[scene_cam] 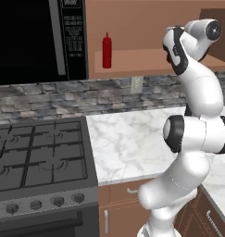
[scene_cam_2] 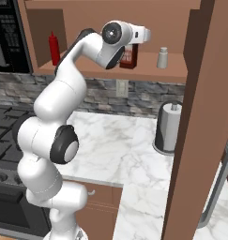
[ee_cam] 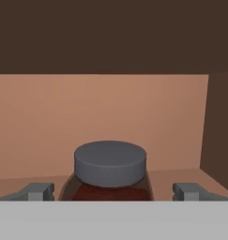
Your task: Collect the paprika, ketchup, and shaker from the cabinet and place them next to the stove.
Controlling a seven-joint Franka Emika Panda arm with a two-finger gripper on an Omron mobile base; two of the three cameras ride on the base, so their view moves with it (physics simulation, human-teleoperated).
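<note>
In the left base view, the ketchup (scene_cam: 107, 50) is standing upper centre on the cabinet (scene_cam: 146, 60) shelf. In the right base view, the paprika (scene_cam_2: 129, 56) is sitting upper centre behind the wrist. In the hand view, the end effector (ee_cam: 113, 191) is spreading, fingertips flanking the upright paprika (ee_cam: 110, 180) at bottom centre.

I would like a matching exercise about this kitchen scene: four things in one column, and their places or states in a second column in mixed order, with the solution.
Things:
1. ketchup
2. paprika
3. shaker
4. gripper

Places or states:
A. open, one fingertip on each side of a jar
B. left end of the cabinet shelf, near the microwave
C. right part of the shelf, standing free
D. between the fingertips, grey cap on top

Pairs: 1-B, 2-D, 3-C, 4-A
</note>
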